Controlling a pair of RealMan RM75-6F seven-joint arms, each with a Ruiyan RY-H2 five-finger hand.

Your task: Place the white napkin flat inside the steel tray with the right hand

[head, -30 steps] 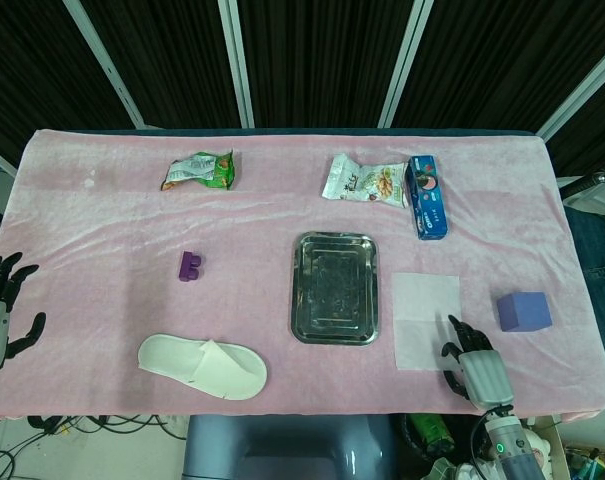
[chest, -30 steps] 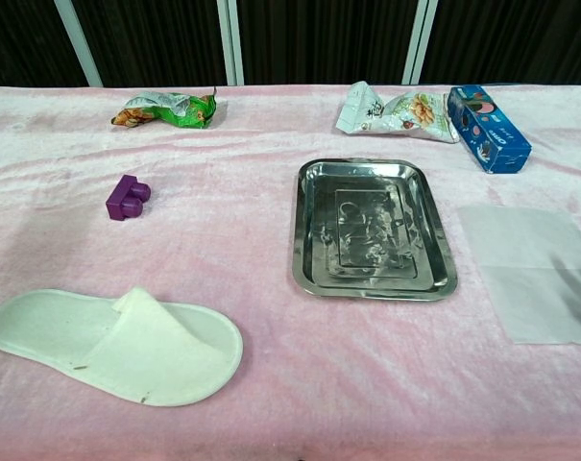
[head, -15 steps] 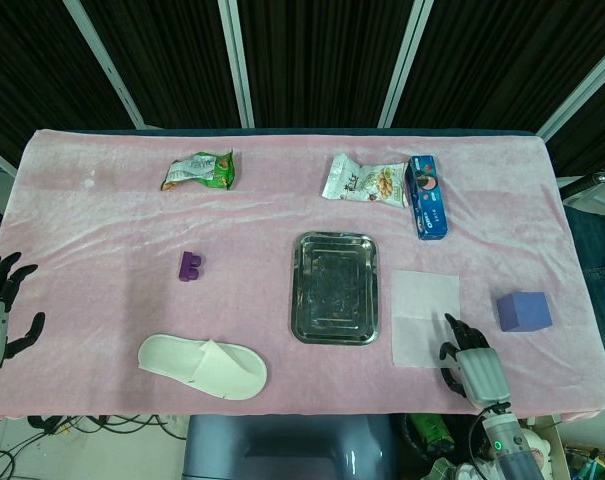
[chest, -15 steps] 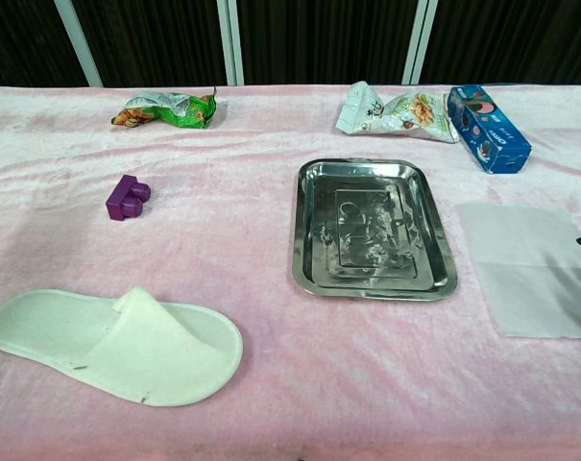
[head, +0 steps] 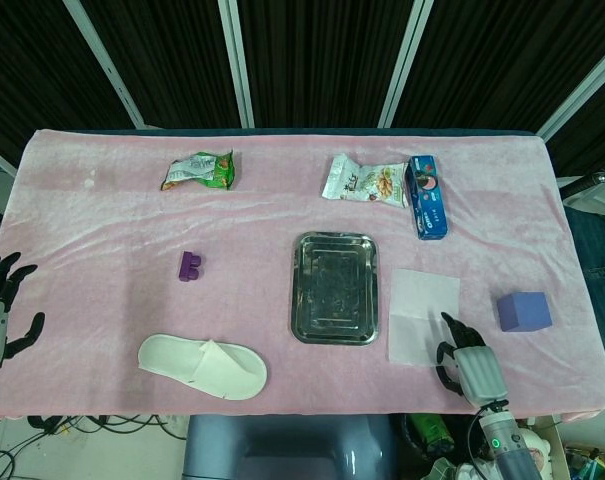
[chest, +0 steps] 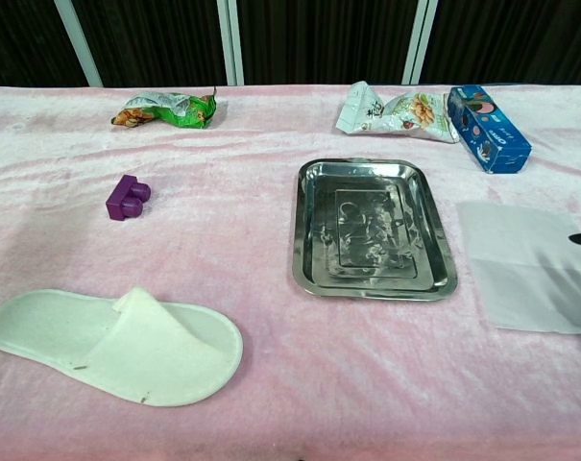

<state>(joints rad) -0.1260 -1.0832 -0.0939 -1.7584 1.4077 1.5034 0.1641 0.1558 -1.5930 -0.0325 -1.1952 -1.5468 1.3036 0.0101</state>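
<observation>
Napkin (head: 423, 312) flat on bench just right of tray (head: 333, 288) — not inside yet. My right hand (head: 466, 366) at its near corner, fingers apart, fingertip touching for drag — nothing gripped.

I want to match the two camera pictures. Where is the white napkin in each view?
Head view: the napkin lies right of centre, just right of the tray, with the right hand at its near right corner.
Chest view: the napkin lies at the right edge, mid-height, again right of the tray.
Shared landmark: the blue box, behind the napkin.
</observation>
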